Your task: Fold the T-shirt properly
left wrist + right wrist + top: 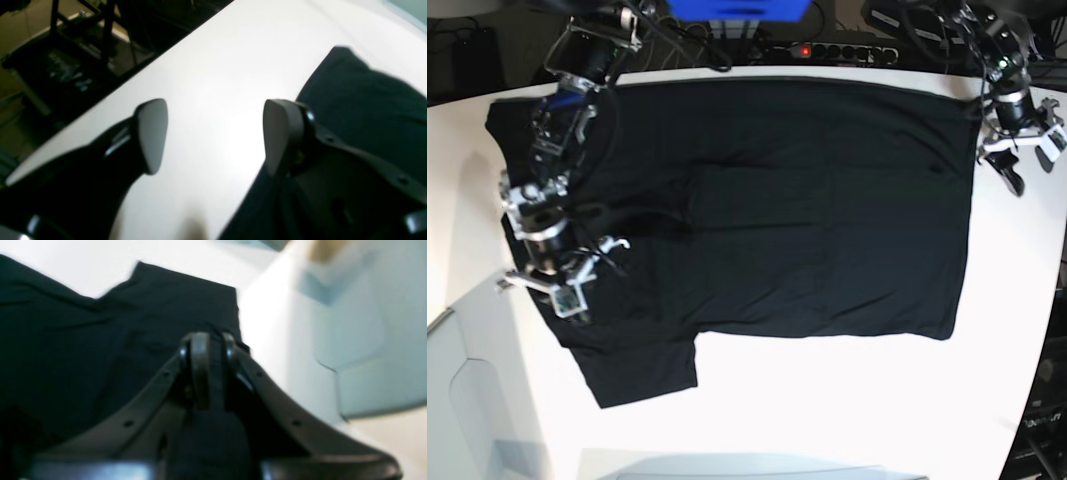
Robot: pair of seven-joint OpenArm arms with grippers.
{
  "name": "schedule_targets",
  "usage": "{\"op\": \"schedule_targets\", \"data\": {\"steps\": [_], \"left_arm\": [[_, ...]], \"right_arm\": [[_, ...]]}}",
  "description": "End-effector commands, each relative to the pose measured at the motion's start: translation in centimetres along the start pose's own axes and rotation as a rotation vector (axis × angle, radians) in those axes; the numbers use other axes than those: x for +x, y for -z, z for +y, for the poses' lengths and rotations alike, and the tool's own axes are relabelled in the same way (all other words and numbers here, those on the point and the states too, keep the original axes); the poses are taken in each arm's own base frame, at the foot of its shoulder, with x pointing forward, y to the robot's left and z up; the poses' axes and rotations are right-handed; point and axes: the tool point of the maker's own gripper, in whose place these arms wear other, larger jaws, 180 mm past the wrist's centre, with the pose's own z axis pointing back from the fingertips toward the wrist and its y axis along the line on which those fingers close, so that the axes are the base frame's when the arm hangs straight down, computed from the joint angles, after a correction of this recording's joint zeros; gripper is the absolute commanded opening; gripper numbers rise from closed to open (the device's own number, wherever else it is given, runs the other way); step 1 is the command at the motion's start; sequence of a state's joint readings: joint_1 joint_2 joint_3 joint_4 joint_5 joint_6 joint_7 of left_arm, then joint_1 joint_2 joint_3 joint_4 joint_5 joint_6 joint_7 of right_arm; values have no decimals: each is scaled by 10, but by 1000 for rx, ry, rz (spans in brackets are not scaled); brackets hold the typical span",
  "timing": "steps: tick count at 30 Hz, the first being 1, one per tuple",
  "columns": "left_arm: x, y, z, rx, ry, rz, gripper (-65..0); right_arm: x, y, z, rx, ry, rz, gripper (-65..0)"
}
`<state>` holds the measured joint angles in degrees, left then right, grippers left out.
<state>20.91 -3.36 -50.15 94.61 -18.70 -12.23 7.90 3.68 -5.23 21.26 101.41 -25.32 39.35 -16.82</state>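
Base view alone shows the whole T-shirt (827,200) lying lengthwise across the table (847,410); right gripper (210,343) hovers shut over its cloth, left gripper (213,133) gapes empty.

The T-shirt (807,210) lay flat and covered most of the table (847,400), reaching almost to the far edge. Bare table remained along the near edge, as a strip along the right edge and as a narrower strip along the left edge. The right gripper (555,292) and its arm stood over the T-shirt's left part, blocking passage there. The left gripper (1027,160) occupied the far right corner, just beside the T-shirt's edge. The T-shirt's middle was unobstructed from above.
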Motion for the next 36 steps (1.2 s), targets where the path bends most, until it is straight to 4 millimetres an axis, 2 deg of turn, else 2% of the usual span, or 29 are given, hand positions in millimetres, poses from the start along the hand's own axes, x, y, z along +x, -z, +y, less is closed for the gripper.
{"op": "schedule_targets", "data": {"steps": [1,4,6,10,14,18,23,28,32,34,36], "left_arm": [[20,4,1,-4,11,-65,-217],[25,13,0,-5,2,-77,-217],[25,20,-2,-3,-17,-83,-217],[32,31,-6,-8,-33,-104,-216],[36,40,-20,-50,-21,-107,-216],[42,45,-30,-75,-16,-118,-216],[37,50,-31,-74,-30,-109,-216],[38,51,-32,-76,-33,-112,-216],[34,52,-31,-73,-36,-101,-216],[33,55,-31,-71,-43,-100,-216],[34,59,-33,-70,-55,-103,-216]], "right_arm": [[-6,-5,6,19,-1,9,-587],[-45,-22,28,67,5,103,-587],[-61,-31,50,119,13,138,-587],[-73,-41,95,232,6,166,-587],[-79,-31,123,312,18,182,-587],[-80,-5,128,338,44,190,-587],[-57,21,115,321,37,141,-587],[-30,35,103,298,22,86,-586],[-28,37,99,295,15,81,-585],[-32,39,105,310,22,90,-585],[-28,46,97,300,21,86,-585]]}}
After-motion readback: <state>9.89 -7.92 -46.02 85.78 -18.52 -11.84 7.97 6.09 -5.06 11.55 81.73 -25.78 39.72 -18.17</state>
